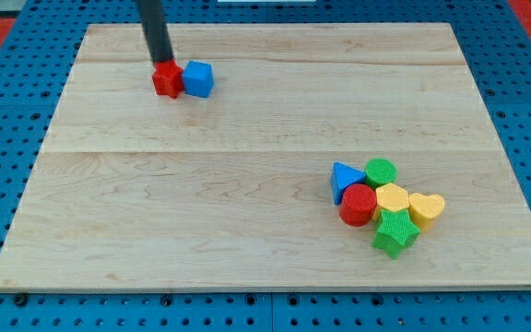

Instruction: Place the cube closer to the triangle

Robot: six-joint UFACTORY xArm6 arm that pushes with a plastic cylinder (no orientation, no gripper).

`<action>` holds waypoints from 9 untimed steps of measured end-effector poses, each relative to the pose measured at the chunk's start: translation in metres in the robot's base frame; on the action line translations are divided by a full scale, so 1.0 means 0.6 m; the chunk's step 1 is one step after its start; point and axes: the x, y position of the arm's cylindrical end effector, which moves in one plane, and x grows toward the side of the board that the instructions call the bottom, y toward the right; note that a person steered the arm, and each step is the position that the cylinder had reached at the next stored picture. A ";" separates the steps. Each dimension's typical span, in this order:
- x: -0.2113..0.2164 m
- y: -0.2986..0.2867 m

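A blue cube (198,79) lies near the board's top left, touching a red block (166,80) on its left. My tip (162,63) stands at the top edge of the red block, up and to the left of the blue cube. A blue triangle (344,178) lies at the lower right, at the left end of a cluster of blocks, far from the cube.
The cluster holds a green cylinder (381,171), a red cylinder (359,205), a yellow hexagon-like block (392,198), a yellow heart-like block (426,208) and a green star-like block (395,231). The wooden board (201,203) lies on a blue pegboard.
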 end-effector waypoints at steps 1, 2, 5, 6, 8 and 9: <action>0.024 0.090; 0.060 0.162; 0.149 0.102; 0.194 0.284; 0.189 0.344; 0.141 0.318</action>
